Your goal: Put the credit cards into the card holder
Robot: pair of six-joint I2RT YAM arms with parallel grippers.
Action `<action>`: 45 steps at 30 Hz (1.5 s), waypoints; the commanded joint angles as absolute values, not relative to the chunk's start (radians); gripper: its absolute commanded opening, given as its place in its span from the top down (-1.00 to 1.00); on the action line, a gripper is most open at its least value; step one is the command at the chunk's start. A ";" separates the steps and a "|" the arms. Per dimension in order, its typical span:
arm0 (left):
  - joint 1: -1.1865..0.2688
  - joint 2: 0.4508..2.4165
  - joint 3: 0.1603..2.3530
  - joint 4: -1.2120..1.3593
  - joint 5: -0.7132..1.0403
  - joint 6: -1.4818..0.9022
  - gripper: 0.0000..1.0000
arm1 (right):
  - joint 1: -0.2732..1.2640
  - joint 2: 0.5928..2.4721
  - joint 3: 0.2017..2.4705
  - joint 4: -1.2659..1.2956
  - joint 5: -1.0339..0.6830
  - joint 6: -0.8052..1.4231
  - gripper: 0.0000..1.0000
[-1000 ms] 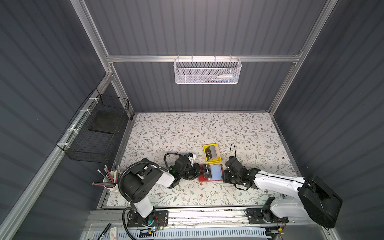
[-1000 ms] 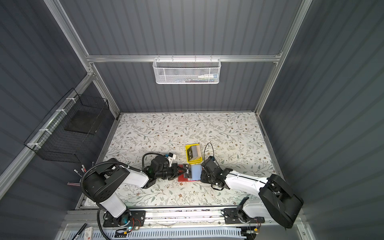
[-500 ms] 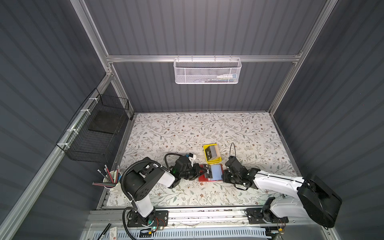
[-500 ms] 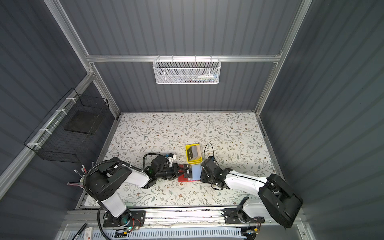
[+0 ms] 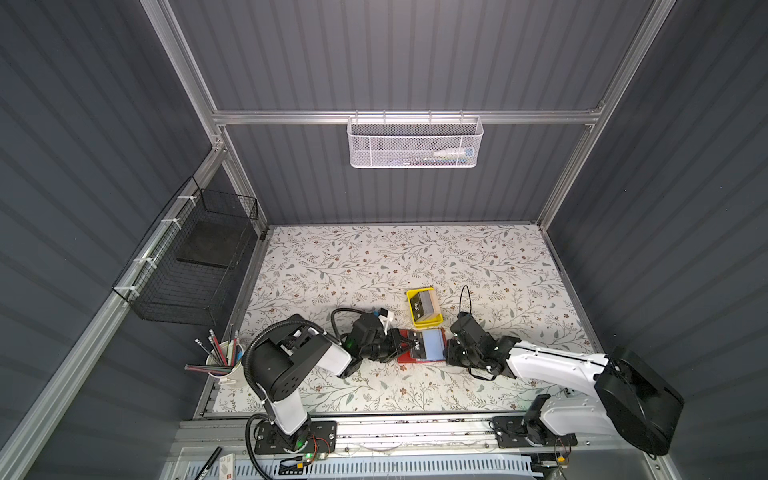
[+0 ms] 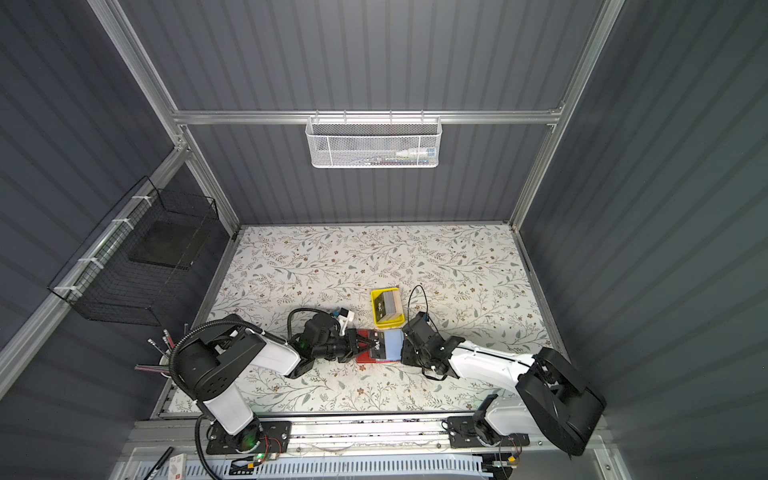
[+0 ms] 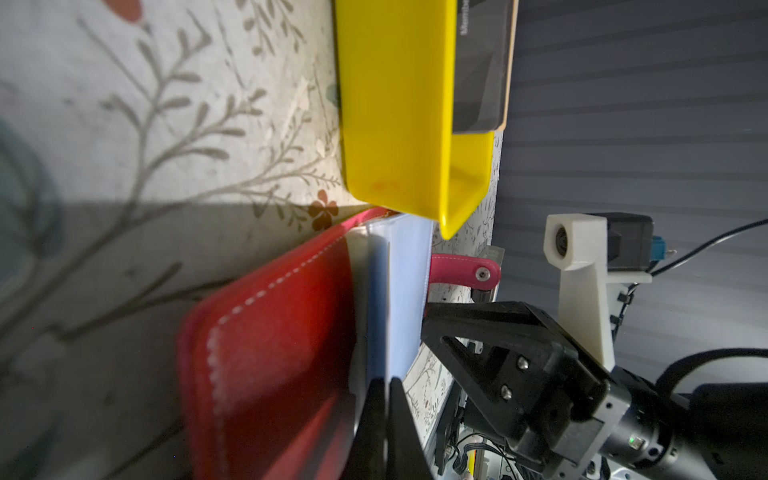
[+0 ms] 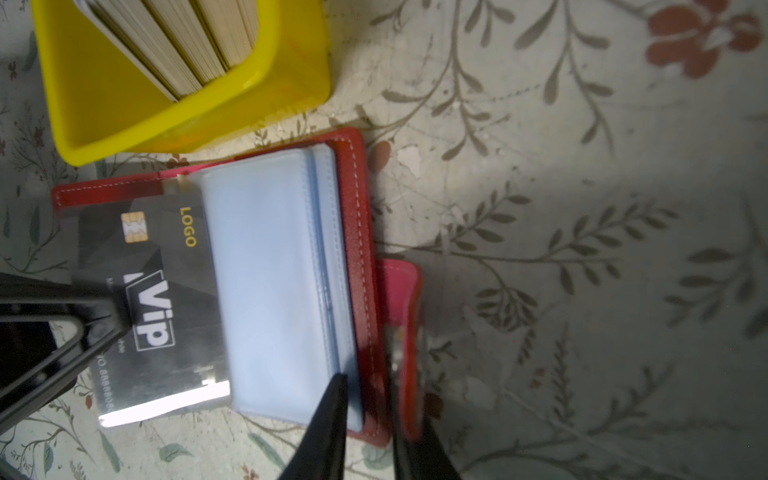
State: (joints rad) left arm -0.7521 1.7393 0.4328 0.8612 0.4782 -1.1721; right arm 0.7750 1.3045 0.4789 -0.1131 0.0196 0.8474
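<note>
The black credit card [image 8: 166, 257] sits partway in the card holder [image 8: 357, 232] on the desk [image 8: 540, 124] (more cards [image 8: 187, 41] wait in the yellow tray [image 8: 124, 124]). Left jaws pinch the card; right jaws clamp the holder's edge. Next: push it straight in.

Enclosure, seen in both top views.
- Walls [image 5: 415, 62]: dark grey ribbed panels on three sides.
- Aluminium frame [image 5: 291, 117]: at the corners and across the back.
- White mesh basket [image 5: 415, 143]: hung on the back rail, 12 o'clock.
- Black wire basket [image 5: 195, 266]: on the side wall, 9 o'clock, with a dark slab [image 5: 210, 245] inside.
- Cup of pencils [image 5: 224, 365]: 8 o'clock.
- Tabletop [image 5: 395, 257]: pale floral print, well lit.
</note>
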 commanded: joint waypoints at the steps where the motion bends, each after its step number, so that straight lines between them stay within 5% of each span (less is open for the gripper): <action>1: -0.755 1.754 0.426 0.865 0.464 -1.186 1.00 | 0.770 1.320 0.472 -0.139 0.037 0.837 0.54; 45: -0.769 1.833 0.462 0.890 0.511 -1.181 0.86 | 0.771 1.347 0.487 -0.144 0.033 0.828 0.54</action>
